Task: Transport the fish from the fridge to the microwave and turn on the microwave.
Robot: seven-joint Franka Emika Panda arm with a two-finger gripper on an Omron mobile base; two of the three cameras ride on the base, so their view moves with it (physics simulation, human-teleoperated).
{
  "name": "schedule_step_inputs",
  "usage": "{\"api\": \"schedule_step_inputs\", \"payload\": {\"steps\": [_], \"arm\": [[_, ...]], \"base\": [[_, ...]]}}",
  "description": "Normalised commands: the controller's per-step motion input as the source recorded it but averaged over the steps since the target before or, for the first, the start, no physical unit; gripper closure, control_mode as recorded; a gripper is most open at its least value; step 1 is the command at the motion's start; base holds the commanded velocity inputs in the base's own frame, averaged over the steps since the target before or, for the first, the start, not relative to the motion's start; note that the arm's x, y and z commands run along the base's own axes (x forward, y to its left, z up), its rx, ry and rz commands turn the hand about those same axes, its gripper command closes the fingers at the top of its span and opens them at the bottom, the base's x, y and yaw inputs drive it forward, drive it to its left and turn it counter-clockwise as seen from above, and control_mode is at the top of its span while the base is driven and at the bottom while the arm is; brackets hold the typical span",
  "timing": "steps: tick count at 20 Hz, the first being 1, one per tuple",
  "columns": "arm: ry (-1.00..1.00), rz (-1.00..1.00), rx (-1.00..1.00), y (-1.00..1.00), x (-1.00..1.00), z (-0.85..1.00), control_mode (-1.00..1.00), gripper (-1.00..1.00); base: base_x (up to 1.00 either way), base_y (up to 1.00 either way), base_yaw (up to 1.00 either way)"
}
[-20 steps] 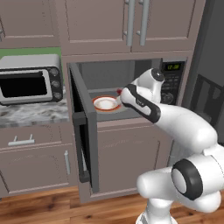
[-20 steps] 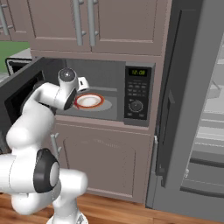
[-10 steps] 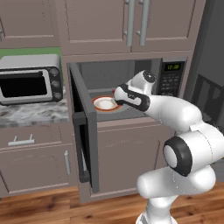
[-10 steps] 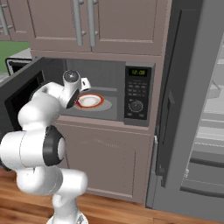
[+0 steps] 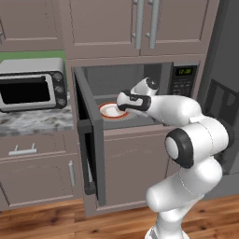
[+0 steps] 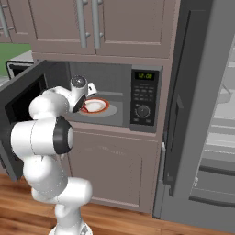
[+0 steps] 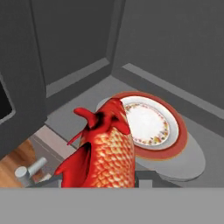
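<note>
My gripper (image 5: 122, 101) held the fish (image 7: 104, 151) inside the microwave (image 6: 120, 94), just before the plate (image 6: 95, 106) on its floor. The toaster oven (image 5: 31, 84) stood left, the fridge (image 6: 202, 114) right.

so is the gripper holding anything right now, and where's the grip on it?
Yes, the gripper is shut on the fish. The hold is at its near end, hidden at the bottom of the hand view; the far end points toward the plate in the microwave.
</note>
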Motion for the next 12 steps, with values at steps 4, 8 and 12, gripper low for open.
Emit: {"api": "schedule_step_inputs", "payload": {"steps": [4,8,12], "arm": [[0.03,0.07,-0.08,0.07,0.4,-0.23,-1.0,1.0],[0.01,0.07,-0.02,0.08,0.39,-0.17,-1.0,1.0],[0.0,0.07,-0.01,0.06,0.35,-0.18,-1.0,1.0]], "base": [[0.0,0.0,0.0],[0.0,0.0,0.0],[0.0,0.0,0.0]]}}
